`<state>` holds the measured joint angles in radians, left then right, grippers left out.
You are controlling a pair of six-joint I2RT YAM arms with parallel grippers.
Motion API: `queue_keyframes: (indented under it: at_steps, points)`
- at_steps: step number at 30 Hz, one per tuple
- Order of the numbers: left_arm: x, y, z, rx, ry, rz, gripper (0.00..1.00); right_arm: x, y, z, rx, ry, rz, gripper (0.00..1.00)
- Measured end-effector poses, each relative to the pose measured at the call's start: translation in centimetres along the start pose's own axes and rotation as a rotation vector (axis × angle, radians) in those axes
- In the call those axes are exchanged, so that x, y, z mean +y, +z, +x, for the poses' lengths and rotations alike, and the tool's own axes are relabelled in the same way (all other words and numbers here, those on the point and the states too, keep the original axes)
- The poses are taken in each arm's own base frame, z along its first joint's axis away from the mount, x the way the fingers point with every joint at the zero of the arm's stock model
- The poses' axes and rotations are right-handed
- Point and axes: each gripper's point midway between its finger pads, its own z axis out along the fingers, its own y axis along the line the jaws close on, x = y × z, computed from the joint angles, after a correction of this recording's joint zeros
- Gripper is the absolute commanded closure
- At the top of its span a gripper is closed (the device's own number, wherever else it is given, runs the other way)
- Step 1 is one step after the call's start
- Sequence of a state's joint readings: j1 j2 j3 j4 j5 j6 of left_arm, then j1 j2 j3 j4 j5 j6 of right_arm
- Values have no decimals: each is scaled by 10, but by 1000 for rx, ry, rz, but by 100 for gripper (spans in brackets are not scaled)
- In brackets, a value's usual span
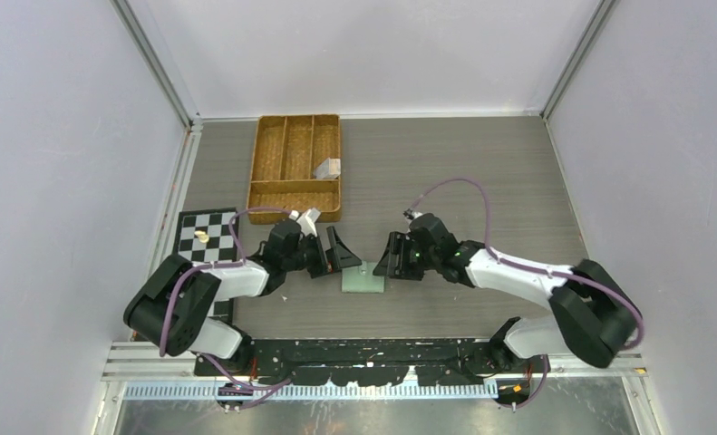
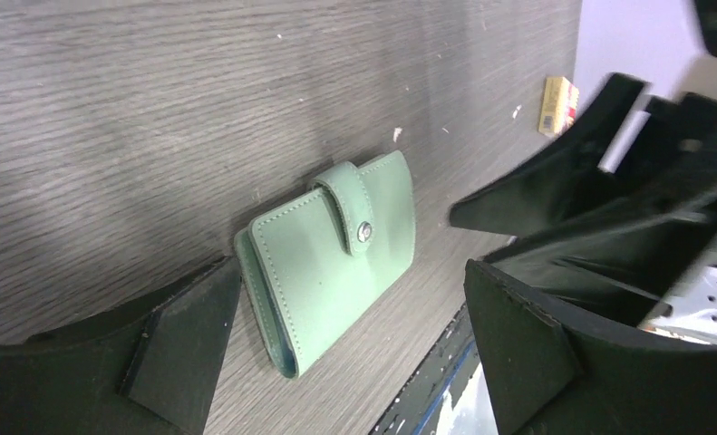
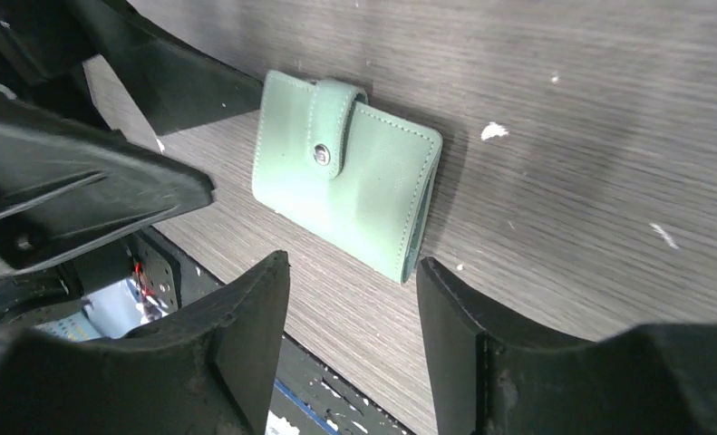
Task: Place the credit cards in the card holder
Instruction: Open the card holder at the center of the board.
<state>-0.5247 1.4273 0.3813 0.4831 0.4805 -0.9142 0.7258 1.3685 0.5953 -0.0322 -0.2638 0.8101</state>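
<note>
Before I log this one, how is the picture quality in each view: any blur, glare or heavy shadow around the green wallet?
Top external: even light, no glare, the card holder small but sharp. Left wrist: the holder is crisp, while the right claw behind it looks slightly soft. Right wrist: the holder is crisp, with a soft shadow along its right edge and no glare.

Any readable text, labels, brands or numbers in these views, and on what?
No text reads clearly.
On the snap button of the sage-green folding wallet: a tiny mark, too small to read.
On the small yellow object: red marks, blurred, unreadable.
</note>
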Motion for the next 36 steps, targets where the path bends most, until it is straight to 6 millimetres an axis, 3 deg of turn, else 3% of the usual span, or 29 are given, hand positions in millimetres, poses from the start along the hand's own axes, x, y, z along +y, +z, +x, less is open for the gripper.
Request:
queue_keyframes:
  at_steps: [6,10,13,23,28,36]
  points:
    - [0,-14,-10,-36,72,-77,5,15,-28,-29,-105,-62,35,39]
    - [-6,-27,-17,-77,111,-96,26,25,-28,-38,-108,-83,24,42]
    - [-5,-29,-16,-73,112,-107,35,24,-16,-35,-73,-74,24,43]
    - [28,-19,6,26,81,-226,41,16,27,-32,-32,10,15,48]
    - [25,-9,7,41,90,-219,41,15,41,-32,-25,36,0,49]
    - [22,5,11,58,117,-218,60,19,53,-32,-33,83,-50,52]
